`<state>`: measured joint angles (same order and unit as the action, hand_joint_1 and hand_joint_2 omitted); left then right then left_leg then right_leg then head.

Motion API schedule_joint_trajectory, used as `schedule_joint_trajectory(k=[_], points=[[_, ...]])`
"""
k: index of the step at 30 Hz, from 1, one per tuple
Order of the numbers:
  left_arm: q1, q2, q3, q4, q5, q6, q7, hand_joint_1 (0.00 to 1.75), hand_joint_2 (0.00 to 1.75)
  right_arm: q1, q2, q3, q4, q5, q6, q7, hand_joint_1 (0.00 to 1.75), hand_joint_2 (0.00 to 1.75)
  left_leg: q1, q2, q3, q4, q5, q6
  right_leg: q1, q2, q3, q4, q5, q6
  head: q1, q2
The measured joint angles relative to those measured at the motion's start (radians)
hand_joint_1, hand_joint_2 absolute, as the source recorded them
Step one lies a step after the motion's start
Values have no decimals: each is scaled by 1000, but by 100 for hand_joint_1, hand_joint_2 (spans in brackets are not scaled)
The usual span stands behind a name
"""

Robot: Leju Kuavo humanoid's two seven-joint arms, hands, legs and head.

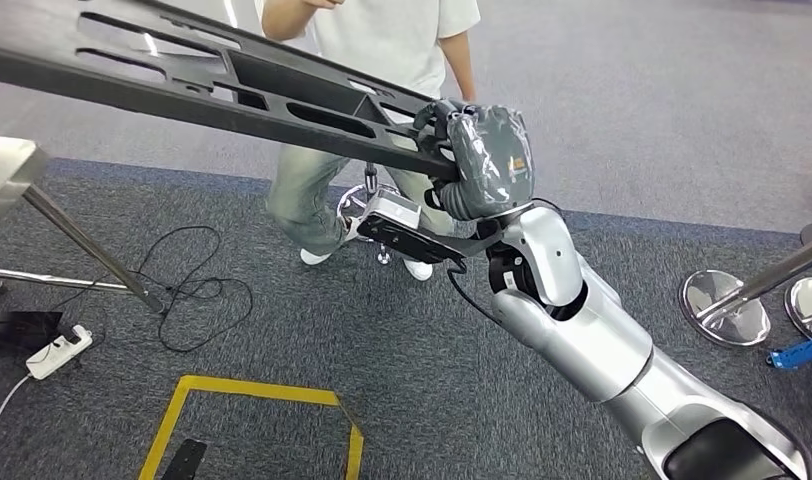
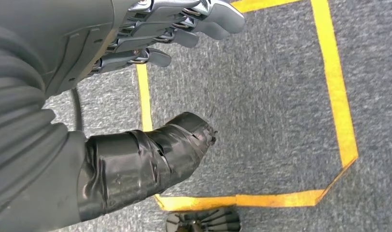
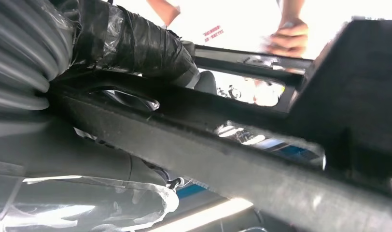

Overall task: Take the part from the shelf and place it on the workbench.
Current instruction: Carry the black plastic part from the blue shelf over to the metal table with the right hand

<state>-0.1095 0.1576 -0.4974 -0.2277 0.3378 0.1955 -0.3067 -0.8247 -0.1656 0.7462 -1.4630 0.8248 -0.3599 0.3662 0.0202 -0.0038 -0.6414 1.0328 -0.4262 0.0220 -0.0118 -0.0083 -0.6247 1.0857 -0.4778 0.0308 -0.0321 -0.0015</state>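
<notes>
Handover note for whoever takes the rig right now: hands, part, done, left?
Right hand: grips one end of the long black slotted part, held up in the air across the head view.
Left hand: holds nothing, fingers apart, hanging over grey carpet with a yellow tape outline.
A person sits close behind the part; a hand is raised clear of its far edge.
Done: part is in hand.
Left: carry it to the workbench and set it down. Mind the person.

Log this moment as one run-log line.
right hand: grips long black part, held aloft | left hand: empty, fingers apart, over yellow floor marking | person: sitting behind part
</notes>
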Motion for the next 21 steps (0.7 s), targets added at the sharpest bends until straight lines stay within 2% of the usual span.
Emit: schedule_joint_trajectory(k=[2,3,4,5,6,7,9,10,12,14,15,16,18,19,20,21], points=[[-1,0,-2,0,0,-1,0,0,175,1,0,0,-1,0,0,0,175,175,-4,-2,4,0,-3,9,2,2,-61,122,-53,-1,2,0],[-1,0,-3,0,0,-2,0,0,175,3,0,0,-1,0,0,-1,175,175,-7,-3,5,0,-5,12,2,3,-94,179,-68,-2,2,0],[-1,0,-5,0,0,-3,0,0,175,5,0,0,-1,0,0,-1,175,175,-10,-5,7,0,-7,14,3,3,-114,208,-66,-5,2,0],[-1,0,-6,0,0,-3,0,0,175,7,-1,0,-1,0,0,-1,175,175,-13,-7,10,0,-8,16,4,4,-118,204,-47,-8,2,0],[-1,0,-8,0,0,-4,0,0,175,8,-1,0,-1,0,0,-1,175,175,-15,-10,14,0,-10,17,7,5,-101,159,-12,-14,2,0],[-1,0,-9,0,0,-4,0,0,175,7,-1,0,-1,0,0,-1,175,175,-16,-12,18,0,-13,17,11,6,-74,94,26,-22,2,0],[-2,-1,-10,0,0,-5,0,0,175,6,-1,-2,-2,0,0,-1,175,175,-18,-16,21,0,-17,14,20,10,-22,-17,66,-39,1,0],[-2,-2,-10,0,0,-5,1,0,175,5,-1,-3,-3,0,1,-1,175,175,-16,-16,20,-1,-17,10,24,11,-10,-42,69,-43,1,0],[-2,-2,-10,0,0,-5,2,0,175,5,-1,-5,-4,0,1,-1,175,175,-13,-17,21,-5,-16,0,27,11,0,-59,66,-46,2,0],[-1,-3,-10,0,-1,-5,3,0,175,6,-1,-5,-5,0,1,-1,175,175,-12,-14,21,0,-22,-11,20,8,14,-77,72,-48,1,0],[-1,-3,-10,0,-1,-5,3,0,175,5,-1,-5,-6,0,1,0,175,175,-12,-12,12,23,-35,-16,16,6,23,-87,74,-50,0,0],[-2,-2,-10,0,-1,-5,4,0,175,4,-1,-6,-7,0,2,0,175,175,-11,-9,-9,66,-56,-21,13,5,29,-92,75,-51,0,0],[-2,-1,-10,0,-1,-4,5,0,175,5,-1,-6,-7,0,2,0,175,175,-7,-8,-75,187,-104,-32,12,4,31,-91,73,-55,-1,0],[0,-1,-10,0,-1,-4,5,0,175,6,-1,-6,-7,0,4,0,175,175,-4,-8,-102,230,-112,-37,12,4,31,-89,71,-55,-2,0],[1,-1,-10,0,-1,-2,6,0,175,8,-1,-6,-7,0,6,0,175,175,0,-6,-113,240,-103,-42,10,4,31,-86,68,-54,-2,0],[2,-1,-10,0,-1,1,7,0,175,9,-1,-6,-7,0,9,1,175,175,4,-5,-103,212,-77,-46,8,4,31,-81,64,-52,-2,0]])
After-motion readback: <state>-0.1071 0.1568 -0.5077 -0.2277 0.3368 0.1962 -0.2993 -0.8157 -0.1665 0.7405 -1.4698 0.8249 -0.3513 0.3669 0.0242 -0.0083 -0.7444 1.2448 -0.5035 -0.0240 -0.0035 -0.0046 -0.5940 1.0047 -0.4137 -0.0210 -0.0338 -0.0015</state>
